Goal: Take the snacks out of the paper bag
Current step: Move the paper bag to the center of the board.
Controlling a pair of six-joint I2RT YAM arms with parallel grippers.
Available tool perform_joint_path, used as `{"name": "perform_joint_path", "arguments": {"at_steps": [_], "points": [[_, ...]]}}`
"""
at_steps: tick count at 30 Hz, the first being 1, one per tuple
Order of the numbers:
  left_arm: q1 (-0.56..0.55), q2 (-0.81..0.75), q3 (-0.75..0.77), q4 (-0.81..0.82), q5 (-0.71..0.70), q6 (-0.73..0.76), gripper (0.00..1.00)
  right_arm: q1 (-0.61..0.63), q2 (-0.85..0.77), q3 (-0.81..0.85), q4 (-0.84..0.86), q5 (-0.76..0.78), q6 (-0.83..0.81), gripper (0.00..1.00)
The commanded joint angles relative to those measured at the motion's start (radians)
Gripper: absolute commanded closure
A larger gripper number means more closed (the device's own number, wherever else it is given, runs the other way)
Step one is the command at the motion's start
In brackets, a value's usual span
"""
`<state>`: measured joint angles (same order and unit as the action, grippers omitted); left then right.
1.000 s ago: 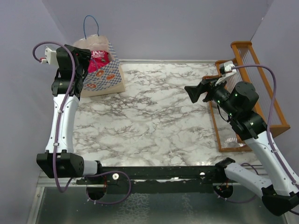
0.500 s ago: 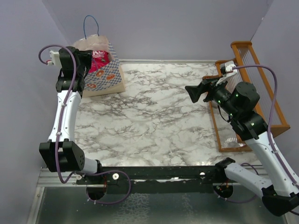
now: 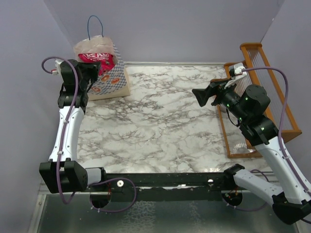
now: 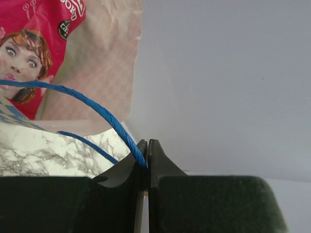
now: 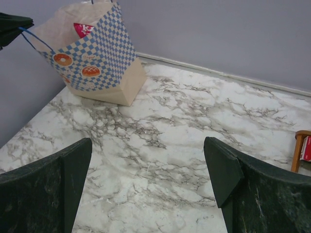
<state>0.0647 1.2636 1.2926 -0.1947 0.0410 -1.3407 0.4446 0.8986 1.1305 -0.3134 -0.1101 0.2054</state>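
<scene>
The paper bag (image 3: 112,80) stands at the table's far left corner, cream with blue-white checkered sides (image 5: 99,56). A large pink-red snack bag (image 3: 99,59) pokes out of its top and fills the upper left of the left wrist view (image 4: 34,43). My left gripper (image 4: 147,145) is shut on one thin blue cord handle (image 4: 99,110), just in front of the bag's mouth (image 3: 93,73). The other handle (image 3: 95,22) loops up free. My right gripper (image 3: 199,94) hangs open over the right side of the table, far from the bag, nothing between its jaws (image 5: 148,145).
An orange wooden rack (image 3: 265,82) stands along the right edge of the marble table (image 3: 165,121), with its post (image 5: 297,150) at the edge of the right wrist view. Purple walls close in at the left, back and right.
My left jaws have closed on the blue cord handle, and the left wrist has shifted slightly towards me. The bag's top stands no higher than before. The right arm has not moved.
</scene>
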Motion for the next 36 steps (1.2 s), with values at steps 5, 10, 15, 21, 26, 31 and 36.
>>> {"name": "perform_joint_path", "arguments": {"at_steps": [5, 10, 15, 21, 26, 31, 36], "points": [[-0.054, -0.050, -0.101, 0.260, 0.231, -0.061, 0.94, -0.005, 0.022, 0.012, 0.035, -0.071, -0.007, 0.01], [-0.185, -0.051, -0.084, 0.251, 0.221, -0.016, 0.94, -0.004, 0.079, 0.027, 0.053, -0.243, -0.050, 0.01], [-0.343, -0.084, -0.122, 0.254, 0.127, -0.025, 0.93, -0.004, 0.136, 0.044, 0.069, -0.294, -0.042, 0.01], [-0.478, -0.057, -0.128, 0.274, 0.121, -0.060, 0.89, -0.004, 0.181, 0.044, 0.093, -0.357, -0.008, 0.01], [-0.517, -0.059, -0.144, 0.253, 0.117, -0.044, 0.84, -0.004, 0.220, 0.046, 0.126, -0.433, 0.016, 0.01], [-0.519, -0.124, -0.144, 0.092, 0.056, 0.088, 0.72, -0.004, 0.286, 0.090, 0.132, -0.460, 0.063, 0.01], [-0.517, -0.258, -0.149, -0.119, -0.092, 0.247, 0.50, -0.004, 0.353, 0.117, 0.185, -0.543, 0.164, 0.01]]}}
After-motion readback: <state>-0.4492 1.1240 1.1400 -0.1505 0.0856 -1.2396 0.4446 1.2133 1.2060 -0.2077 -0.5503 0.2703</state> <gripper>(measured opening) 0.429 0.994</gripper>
